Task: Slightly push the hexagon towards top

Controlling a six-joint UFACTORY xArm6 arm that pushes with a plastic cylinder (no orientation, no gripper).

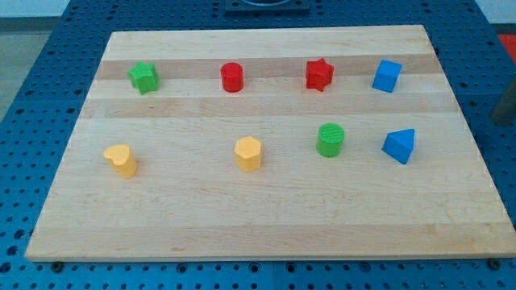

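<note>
Meanwhile, you see the yellow hexagon [249, 153] sitting faceted on the pale grained wooden board [266, 225]; my tip stays out of view, so its state can't be told.

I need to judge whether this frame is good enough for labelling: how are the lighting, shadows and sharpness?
Camera view: even, soft light, no glare on the wooden board; only faint short shadows under blocks such as the yellow hexagon; block edges slightly soft; a blurred dark shape sits at the view's right edge; my tip does not show.

Arm, rod: I am seeing neither in this camera view; my tip is not showing, position relative to blocks unknown.
</note>
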